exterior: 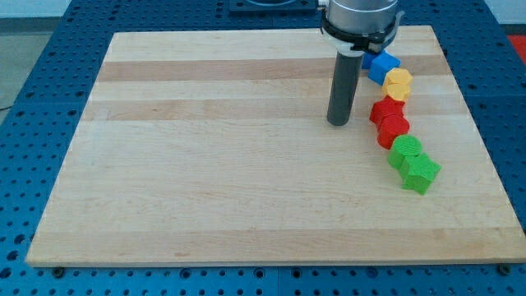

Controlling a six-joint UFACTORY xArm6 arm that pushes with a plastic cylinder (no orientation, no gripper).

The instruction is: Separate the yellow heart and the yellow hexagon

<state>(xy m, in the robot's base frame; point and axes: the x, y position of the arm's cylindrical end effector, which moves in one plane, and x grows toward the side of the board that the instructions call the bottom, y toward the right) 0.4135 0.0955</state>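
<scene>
The green star (421,173) sat nearest; my tip (338,122), bare and touching nothing, stood left of and below the yellow hexagon (398,84); the yellow heart showed.

— Is there any lettering you can read here?
— No. You'll find no text, label, brand, number or sign on the worktop (246,181), on the coloured blocks, or on my tip (338,122). Nothing legible stands anywhere.

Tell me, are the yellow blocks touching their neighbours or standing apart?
Touching. The yellow blocks sit pressed between the blue block and a red block, with my tip apart, to the view's left.
</scene>
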